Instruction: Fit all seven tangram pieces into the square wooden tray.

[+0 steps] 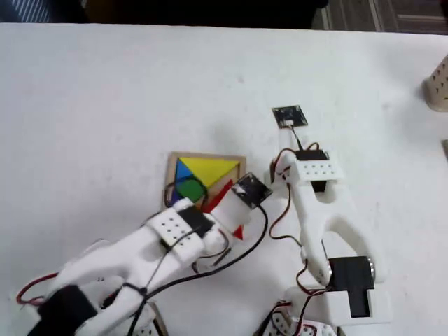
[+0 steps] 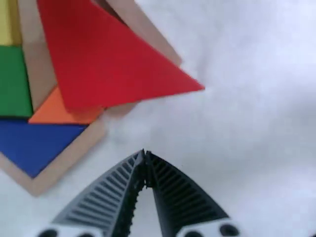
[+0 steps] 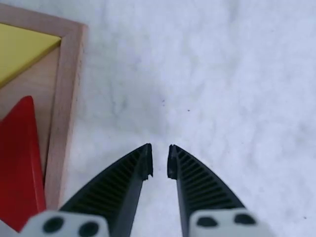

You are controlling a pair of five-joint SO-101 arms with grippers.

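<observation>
The square wooden tray (image 1: 207,157) lies mid-table and holds a yellow triangle (image 1: 210,169), a blue triangle (image 2: 34,143), a green piece (image 2: 12,79) and an orange piece (image 2: 59,111). A large red triangle (image 2: 108,59) rests tilted across the tray's rim (image 2: 64,165), one tip (image 1: 238,232) sticking out over the table. My left gripper (image 2: 144,165) is shut and empty, just outside the tray's near corner, close to that red tip. My right gripper (image 3: 159,158) hovers over bare table beside the tray's right rim (image 3: 61,113), its fingers a narrow gap apart with nothing between them.
A round beige container with holes in its side stands at the table's far right edge. Red and black cables (image 1: 269,224) loop between the two arms near the tray. White table stretches free to the left and behind the tray.
</observation>
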